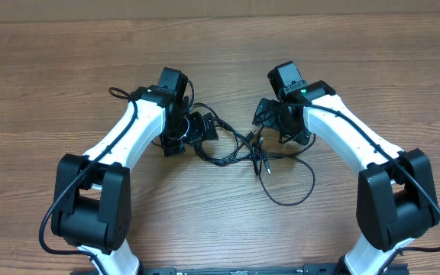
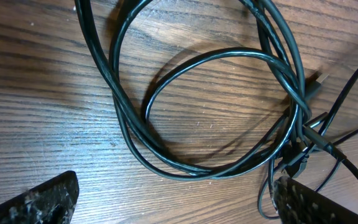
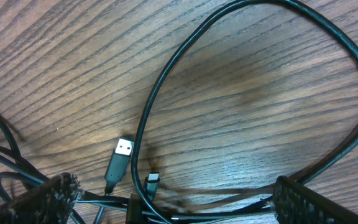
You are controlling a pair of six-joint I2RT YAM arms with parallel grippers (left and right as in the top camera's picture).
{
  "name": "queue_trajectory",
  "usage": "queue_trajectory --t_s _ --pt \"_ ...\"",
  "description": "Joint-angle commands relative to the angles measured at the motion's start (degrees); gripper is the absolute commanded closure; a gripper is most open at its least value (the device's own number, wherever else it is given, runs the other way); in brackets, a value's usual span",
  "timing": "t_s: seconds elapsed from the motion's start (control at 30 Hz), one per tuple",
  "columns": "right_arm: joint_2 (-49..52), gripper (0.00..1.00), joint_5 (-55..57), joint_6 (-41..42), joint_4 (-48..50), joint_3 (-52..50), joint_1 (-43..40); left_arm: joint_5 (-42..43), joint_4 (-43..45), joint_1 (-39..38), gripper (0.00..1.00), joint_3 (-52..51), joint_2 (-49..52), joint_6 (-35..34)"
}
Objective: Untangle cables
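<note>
Thin black cables (image 1: 239,147) lie tangled on the wooden table between my two arms, with one long loop (image 1: 300,191) trailing toward the front right. My left gripper (image 1: 198,128) is open at the tangle's left side. In the left wrist view its fingers (image 2: 179,208) stand wide apart with coiled loops (image 2: 185,169) just ahead of them and nothing held. My right gripper (image 1: 270,114) is open at the tangle's right side. In the right wrist view several strands (image 3: 229,214) run between its spread fingers (image 3: 179,205). A USB-A plug (image 3: 122,152) and a small USB-C plug (image 3: 152,182) lie just ahead.
The wooden table (image 1: 220,53) stretches all round the tangle. A thicker black cable (image 1: 117,93) curls beside the left arm's wrist. The arm bases stand at the front left (image 1: 90,206) and front right (image 1: 396,206).
</note>
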Motion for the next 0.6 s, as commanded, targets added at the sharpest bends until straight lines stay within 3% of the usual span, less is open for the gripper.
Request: queue_trajectory --t_s 0.0,0.17,0.27,0.33,0.4,0.43,0.47,0.5,0.57 --pt "0.07 0.00 0.28 0.44 0.20 -0.09 -0.11 0.76 0.24 -0.22 0.00 0.31 -1.27 0.70" --pt "0.07 0.00 -3.30 2.36 1.44 -0.09 -0.11 -6.73 9.20 -0.17 0.00 0.31 -1.27 0.59" --pt "0.07 0.04 -5.31 1.66 1.09 0.13 -0.24 -5.68 8.96 -0.17 0.00 0.28 -1.27 0.85" --pt "0.04 0.43 -7.26 -0.50 1.03 1.51 -0.48 -9.42 9.03 -0.20 0.00 0.28 -1.18 0.92" --pt "0.04 0.68 -11.15 -4.31 0.52 3.17 -0.48 -12.02 9.88 -0.20 0.00 0.31 -1.18 0.94" --pt "0.04 0.76 -13.00 -5.44 0.00 4.04 -0.48 -13.03 10.40 -0.09 0.00 0.31 -1.18 1.05" --pt "0.04 0.83 -14.91 -5.81 -0.74 4.92 -0.17 -13.73 10.27 0.11 0.24 0.31 -1.18 1.40" --pt "0.04 0.90 -16.26 -6.03 -1.16 5.35 0.11 -14.03 9.64 0.33 0.60 0.31 -1.18 1.25" --pt "0.04 0.92 -17.33 -6.08 -1.51 5.42 1.01 -14.05 8.11 0.61 0.87 0.28 -1.16 0.63"
